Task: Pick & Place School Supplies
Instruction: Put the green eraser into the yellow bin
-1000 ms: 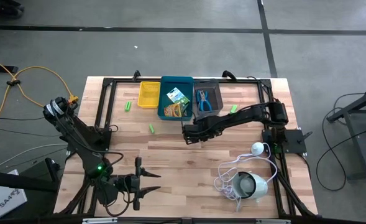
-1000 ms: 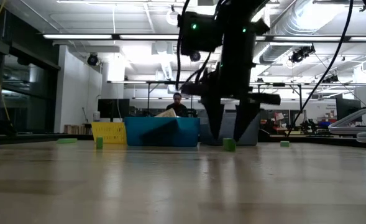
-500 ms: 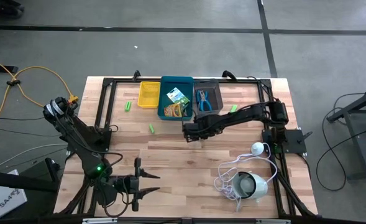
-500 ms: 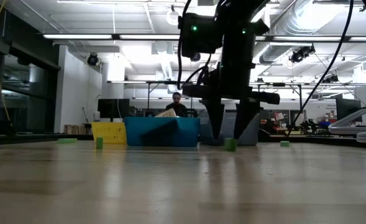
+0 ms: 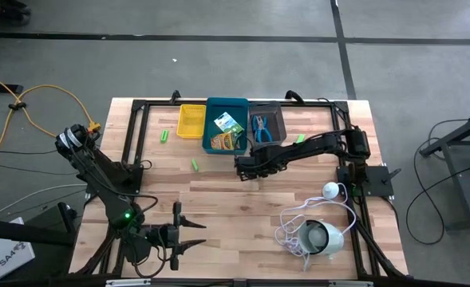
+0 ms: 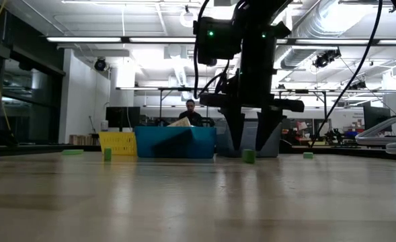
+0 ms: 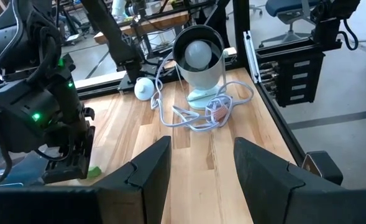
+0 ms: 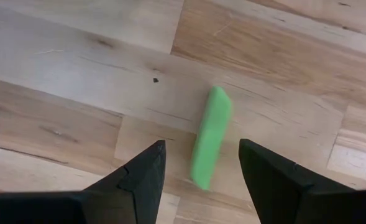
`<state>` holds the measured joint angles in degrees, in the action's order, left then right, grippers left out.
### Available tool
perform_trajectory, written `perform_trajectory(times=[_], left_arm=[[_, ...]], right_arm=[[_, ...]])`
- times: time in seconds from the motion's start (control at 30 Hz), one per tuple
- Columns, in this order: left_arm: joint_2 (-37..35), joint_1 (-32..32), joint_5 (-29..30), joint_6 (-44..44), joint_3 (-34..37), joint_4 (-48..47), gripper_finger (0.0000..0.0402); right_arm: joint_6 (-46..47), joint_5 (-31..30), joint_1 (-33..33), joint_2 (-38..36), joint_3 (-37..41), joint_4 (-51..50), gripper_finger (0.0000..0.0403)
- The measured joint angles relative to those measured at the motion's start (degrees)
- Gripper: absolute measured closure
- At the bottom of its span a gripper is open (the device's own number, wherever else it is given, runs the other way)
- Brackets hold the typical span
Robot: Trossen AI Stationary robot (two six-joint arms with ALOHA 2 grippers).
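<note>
Right end effector (image 8: pixel 198 180), fingers spread and empty, has edged slightly sideways over a green stubby piece (image 8: pixel 210 135) lying flat on the counter (image 5: pixel 242 203) just in front of the blue bin (image 5: pixel 225 126): grasp imminent, not yet made. Left end effector (image 5: pixel 188 237), released, waits at the counter's near edge, unchanged.

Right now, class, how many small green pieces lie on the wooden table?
4. One green piece lies left of the yellow bin, one before the yellow bin, one right of the grey bin, one below the right hand. Bins may hide more.
</note>
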<state>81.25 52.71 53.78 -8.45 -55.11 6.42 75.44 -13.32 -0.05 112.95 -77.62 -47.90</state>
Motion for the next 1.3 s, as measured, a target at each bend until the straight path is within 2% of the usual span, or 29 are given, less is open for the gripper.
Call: perform_trajectory(times=[0.27,0.5,1.03,1.3], left_arm=[[0.0,0.2,0.0,0.0,0.0,0.0,0.0231],[-0.1,1.5,1.0,1.3,0.0,0.1,0.0231],[-0.2,2.0,2.5,2.4,0.0,0.5,0.0231],[-0.2,2.0,2.6,2.4,0.0,0.5,0.0231]], right_arm=[[1.5,1.2,0.0,0.0,0.3,-0.4,0.0207],[2.8,3.4,0.0,0.0,4.3,3.0,0.0212],[2.3,2.8,0.4,0.0,4.5,3.8,0.0326],[0.7,1.9,0.4,0.0,4.5,5.4,0.0345]])
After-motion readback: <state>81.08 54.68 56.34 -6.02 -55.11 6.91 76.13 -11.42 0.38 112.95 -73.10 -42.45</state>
